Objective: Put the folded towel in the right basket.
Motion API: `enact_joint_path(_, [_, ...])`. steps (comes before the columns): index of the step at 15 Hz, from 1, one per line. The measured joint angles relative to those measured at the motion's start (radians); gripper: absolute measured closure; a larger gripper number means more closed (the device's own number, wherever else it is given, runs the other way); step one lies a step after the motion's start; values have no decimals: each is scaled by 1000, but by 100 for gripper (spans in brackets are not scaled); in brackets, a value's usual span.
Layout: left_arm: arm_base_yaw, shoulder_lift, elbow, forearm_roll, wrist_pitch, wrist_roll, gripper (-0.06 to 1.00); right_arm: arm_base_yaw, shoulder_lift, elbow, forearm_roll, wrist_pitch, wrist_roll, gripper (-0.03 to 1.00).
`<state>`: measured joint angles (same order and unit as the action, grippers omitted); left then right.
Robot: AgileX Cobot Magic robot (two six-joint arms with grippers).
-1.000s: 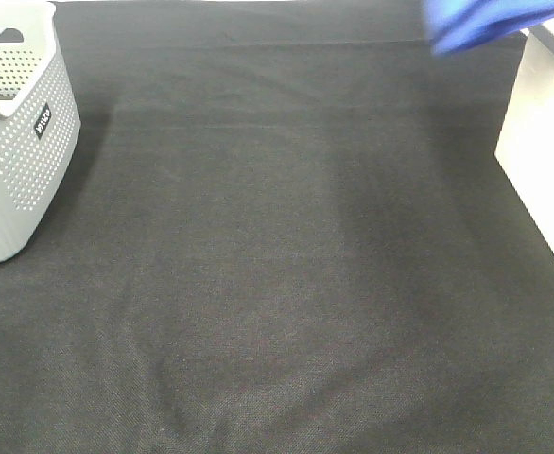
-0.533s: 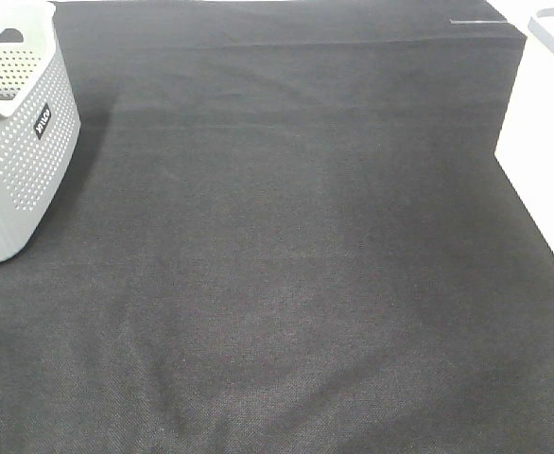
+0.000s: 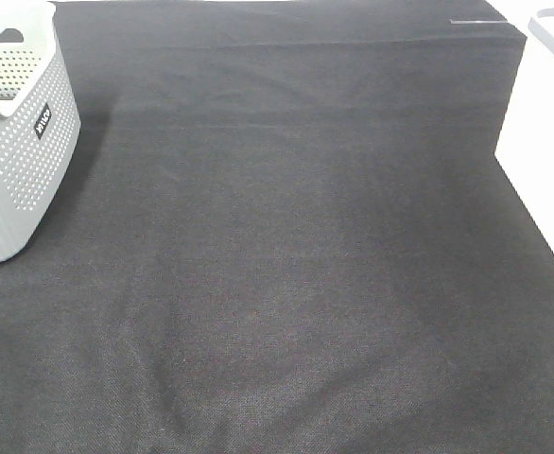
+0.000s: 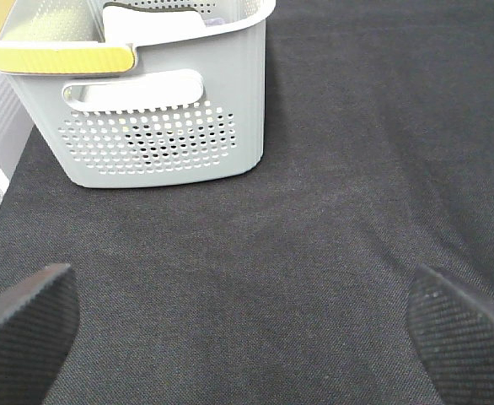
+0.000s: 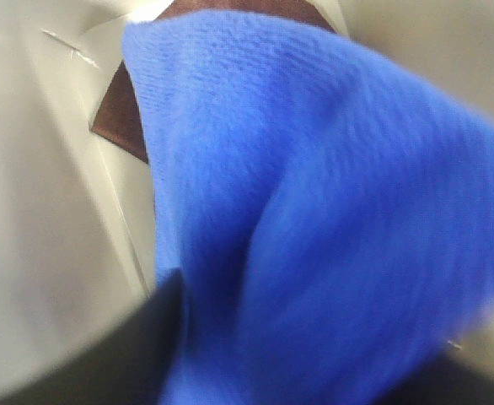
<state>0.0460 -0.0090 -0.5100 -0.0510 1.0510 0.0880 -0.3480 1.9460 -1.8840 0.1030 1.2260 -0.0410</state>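
Note:
The folded towel point(image 5: 314, 219) is blue and fills most of the right wrist view, close to the camera and blurred. My right gripper is shut on it; only a dark finger point(image 5: 120, 354) shows under the cloth. Pale surfaces point(image 5: 36, 211) lie behind the towel; I cannot tell whether they belong to the right basket. A grey rim point(image 3: 553, 26) at the far right edge of the exterior view may be that basket. Neither towel nor right gripper shows in the exterior view. My left gripper point(image 4: 247, 337) is open and empty, well above the black cloth.
A grey perforated basket point(image 3: 17, 142) stands at the table's left; the left wrist view shows it point(image 4: 163, 126) with a yellow handle point(image 4: 57, 55). The black tablecloth point(image 3: 286, 246) covers the table. A white surface point(image 3: 542, 161) borders the right side.
The blue towel hung at the top right of the exterior view a second ago; it has since moved out of that view to the right. The left arm has not moved.

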Motion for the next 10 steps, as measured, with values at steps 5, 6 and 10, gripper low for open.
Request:
enact_joint_path(5, [0, 0, 0, 0, 0, 0, -5, 55, -63, 0, -4, -3, 19, 0])
enact_joint_path(6, [0, 0, 0, 0, 0, 0, -5, 111, -100, 0, -11, -3, 25, 0])
enact_joint_path(10, [0, 0, 0, 0, 0, 0, -5, 388, -227, 0, -16, -4, 50, 0])
